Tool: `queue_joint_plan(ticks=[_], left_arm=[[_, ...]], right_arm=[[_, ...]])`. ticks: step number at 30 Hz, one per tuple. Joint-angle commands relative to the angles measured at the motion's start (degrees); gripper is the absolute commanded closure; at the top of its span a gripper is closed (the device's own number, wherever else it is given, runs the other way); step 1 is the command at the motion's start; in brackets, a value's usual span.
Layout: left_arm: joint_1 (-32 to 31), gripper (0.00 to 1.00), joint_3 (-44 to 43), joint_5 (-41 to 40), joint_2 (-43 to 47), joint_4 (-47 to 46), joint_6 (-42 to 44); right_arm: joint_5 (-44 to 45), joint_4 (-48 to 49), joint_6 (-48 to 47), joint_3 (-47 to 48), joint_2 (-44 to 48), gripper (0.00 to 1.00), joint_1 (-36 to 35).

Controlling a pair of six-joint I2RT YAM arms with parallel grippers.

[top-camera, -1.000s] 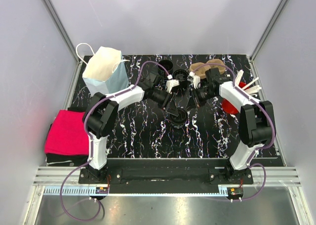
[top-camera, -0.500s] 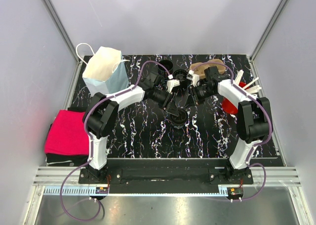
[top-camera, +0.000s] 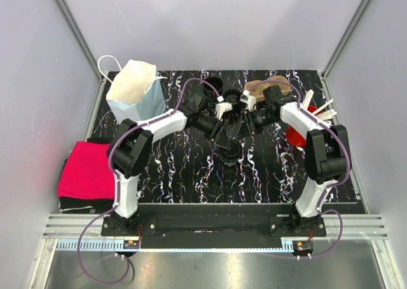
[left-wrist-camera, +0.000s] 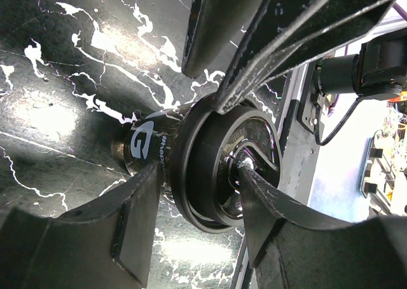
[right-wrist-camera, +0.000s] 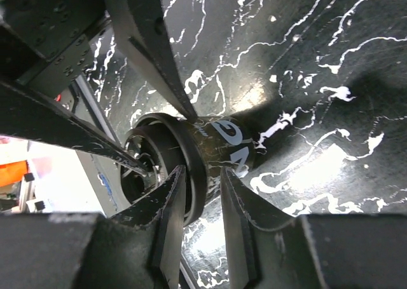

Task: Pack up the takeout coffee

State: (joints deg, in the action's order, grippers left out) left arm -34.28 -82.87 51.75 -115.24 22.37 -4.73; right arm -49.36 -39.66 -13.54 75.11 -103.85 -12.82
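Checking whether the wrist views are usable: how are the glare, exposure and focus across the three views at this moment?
Top external: even light, sharp, but dark items sink into the black marbled table. Left wrist: glare patches on the table; black lidded coffee cup sharp, left gripper dark. Right wrist: blown-out white at left edge, table glare; right gripper near-black, slightly soft.

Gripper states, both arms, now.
Left gripper: shut on the coffee cup, fingers across its lid.
Right gripper: part open by the same coffee cup, at the lid's rim.
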Motion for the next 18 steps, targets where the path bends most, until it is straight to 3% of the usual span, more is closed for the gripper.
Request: queue_joint_plan(ticks=[1,18], left_arm=[[-0.9,0.47,1.5,-10.8,-3.1,3.1,4.4],[-1.0,0.47,1.8,-11.9,-2.7,3.0,4.4]], right_arm=[[-3.6,-0.2,0.4,0.0,0.4,0.66,-0.5],[6.1,-0.6,-2.2,-2.8,-2.6,0.74,-3.1]])
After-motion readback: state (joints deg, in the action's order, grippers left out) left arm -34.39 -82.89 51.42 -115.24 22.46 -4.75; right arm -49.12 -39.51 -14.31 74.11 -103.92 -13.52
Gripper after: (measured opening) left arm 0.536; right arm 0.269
